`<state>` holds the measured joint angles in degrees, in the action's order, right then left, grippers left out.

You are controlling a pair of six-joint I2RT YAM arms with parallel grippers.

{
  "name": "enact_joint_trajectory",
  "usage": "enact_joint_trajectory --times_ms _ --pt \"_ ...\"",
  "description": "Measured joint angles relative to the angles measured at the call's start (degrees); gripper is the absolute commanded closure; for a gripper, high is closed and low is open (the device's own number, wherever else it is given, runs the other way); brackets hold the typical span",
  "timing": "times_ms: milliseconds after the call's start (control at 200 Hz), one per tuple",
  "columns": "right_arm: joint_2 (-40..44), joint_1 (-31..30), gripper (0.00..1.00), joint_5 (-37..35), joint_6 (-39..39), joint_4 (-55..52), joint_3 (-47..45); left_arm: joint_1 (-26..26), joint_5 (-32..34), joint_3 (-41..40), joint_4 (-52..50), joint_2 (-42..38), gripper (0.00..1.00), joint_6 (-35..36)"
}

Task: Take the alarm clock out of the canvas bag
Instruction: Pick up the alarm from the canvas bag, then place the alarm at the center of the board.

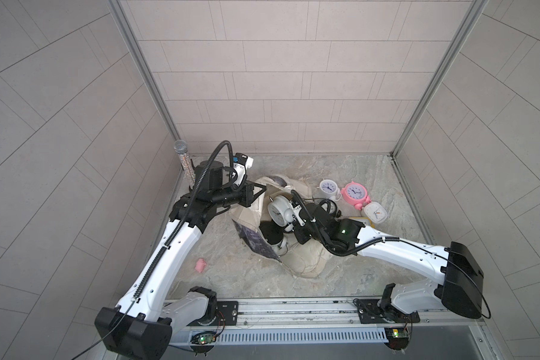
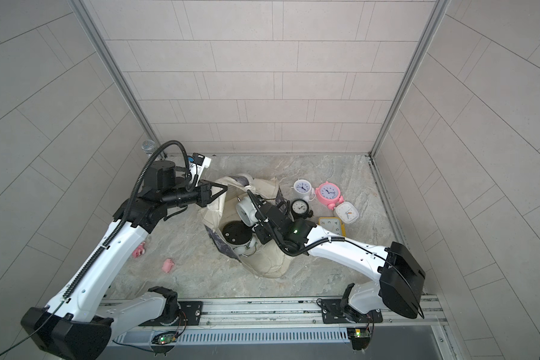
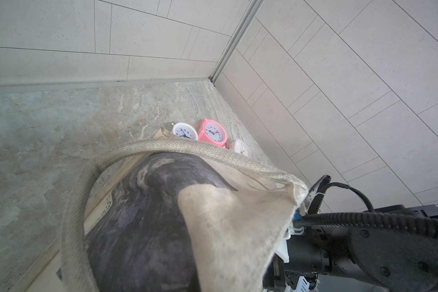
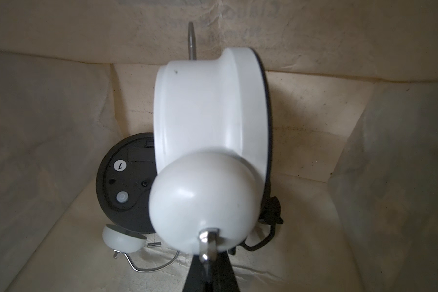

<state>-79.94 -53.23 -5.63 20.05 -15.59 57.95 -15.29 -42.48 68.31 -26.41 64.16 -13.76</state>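
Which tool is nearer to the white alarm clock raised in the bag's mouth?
Right. The right tool grips the white alarm clock at its bell; the left tool holds the rim of the canvas bag, apart from the clock.

The canvas bag (image 1: 306, 261) lies mid-table (image 1: 231, 280), mouth up. The alarm clock (image 1: 276, 212) sits at the mouth, above a second alarm clock (image 1: 270, 232) lying face down on the bag's floor. Right of the bag, on the table, cluster a round clock (image 1: 328, 188), a twin-bell clock (image 1: 353, 193), a square clock (image 1: 375, 212) and a rectangular clock (image 2: 332, 226). A microphone (image 1: 184, 165) stands in the far left corner.
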Motion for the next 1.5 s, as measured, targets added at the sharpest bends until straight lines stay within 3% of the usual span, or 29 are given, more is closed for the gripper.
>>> enact_joint_trajectory --times_ms 490,991,1241,1501 --pt "2.03 -4.04 1.0 1.49 -0.7 -3.26 1.55 0.0 0.17 0.0 -0.04 0.0 1.0 0.04" --pt "15.85 -6.21 1.0 1.4 -5.73 -17.27 6.99 0.0 0.28 0.0 -0.26 0.0 1.0 0.09" --pt "23.71 -2.91 1.0 1.73 -7.87 -22.21 13.16 0.0 0.52 0.0 -0.26 0.0 1.0 0.15" --pt "29.59 6.29 1.0 2.4 -9.44 -24.59 18.64 0.0 0.52 0.0 -0.37 0.0 1.0 0.22"
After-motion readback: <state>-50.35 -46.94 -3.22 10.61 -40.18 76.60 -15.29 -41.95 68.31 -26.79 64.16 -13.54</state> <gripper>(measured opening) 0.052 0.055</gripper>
